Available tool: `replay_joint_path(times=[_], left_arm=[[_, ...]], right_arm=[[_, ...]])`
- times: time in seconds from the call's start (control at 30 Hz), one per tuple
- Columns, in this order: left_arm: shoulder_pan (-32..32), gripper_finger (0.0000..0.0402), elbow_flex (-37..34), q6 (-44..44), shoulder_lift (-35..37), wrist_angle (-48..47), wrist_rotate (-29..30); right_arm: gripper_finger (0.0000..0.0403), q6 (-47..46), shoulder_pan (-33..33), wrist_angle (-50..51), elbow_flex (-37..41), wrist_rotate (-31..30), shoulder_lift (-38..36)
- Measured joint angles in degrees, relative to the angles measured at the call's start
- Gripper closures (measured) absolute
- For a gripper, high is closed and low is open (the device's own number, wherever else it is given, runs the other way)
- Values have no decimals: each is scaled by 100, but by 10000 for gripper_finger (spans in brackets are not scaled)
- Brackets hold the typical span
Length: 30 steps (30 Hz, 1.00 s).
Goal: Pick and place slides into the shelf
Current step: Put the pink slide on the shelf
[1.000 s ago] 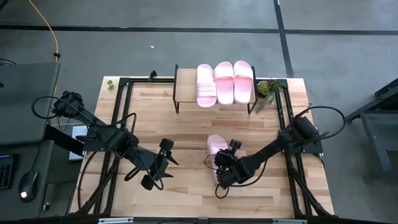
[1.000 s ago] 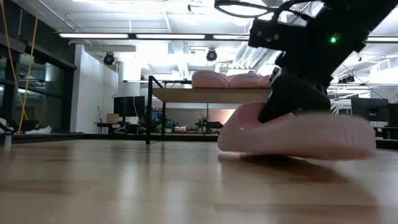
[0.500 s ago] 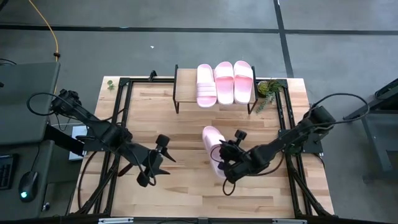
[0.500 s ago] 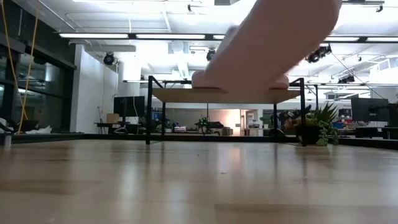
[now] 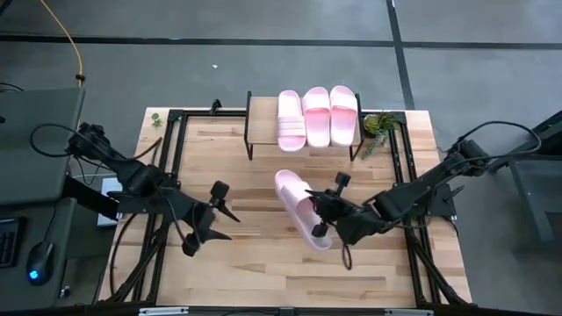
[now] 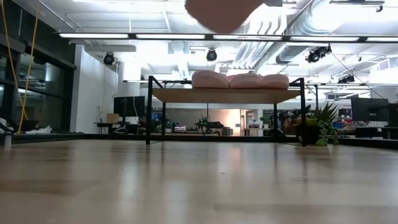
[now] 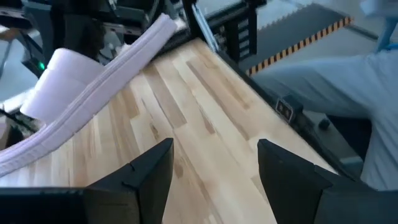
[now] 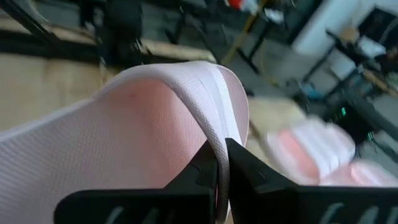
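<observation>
1. Above the middle of the light wooden tabletop, the right gripper holds a pale pink foam slide sandal with a wide ribbed strap clear of the surface, its two dark fingers pinched tight on the sandal's edge, as the right wrist view shows.

2. At the table's far edge, the small low shelf with a light plank top and thin black legs already carries three matching pink slides side by side; they fill its middle and right, leaving bare plank at the left end.

3. Doing this step well probably means carrying the sandal high enough to clear the shelf's front edge, turning it to line up with its neighbours, and lowering it flat onto that bare left part before letting go.

4. One risk, by the look of it, is the narrow edge pinch: soft foam may swing or slip during the carry.

5. Relative to the gripper, the held sandal stretches mostly toward the table's near edge, away from the shelf.

6. Left of centre, the left gripper waits with its fingers spread, holding nothing.
</observation>
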<state>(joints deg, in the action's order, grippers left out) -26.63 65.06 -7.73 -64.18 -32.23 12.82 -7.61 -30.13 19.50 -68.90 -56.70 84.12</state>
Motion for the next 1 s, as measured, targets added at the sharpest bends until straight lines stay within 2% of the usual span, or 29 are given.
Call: replay_joint_path(times=[0.17,0.33,0.47,0.73,1.0], left_arm=[[0,188,2,-3,342,42,-7],[-1,188,0,-113,680,115,-70],[0,188,0,-215,862,159,-131],[-2,188,0,-373,1127,321,-789],[-2,188,0,-519,1187,1031,-1670]], right_arm=[[402,1426,19,-1322,0,575,-221],[402,2525,97,-2539,-2,1438,-229],[402,2915,174,-2991,-2,2104,-238],[402,3472,410,-3782,-2,3934,-238],[402,3794,683,-4447,-2,5721,-236]])
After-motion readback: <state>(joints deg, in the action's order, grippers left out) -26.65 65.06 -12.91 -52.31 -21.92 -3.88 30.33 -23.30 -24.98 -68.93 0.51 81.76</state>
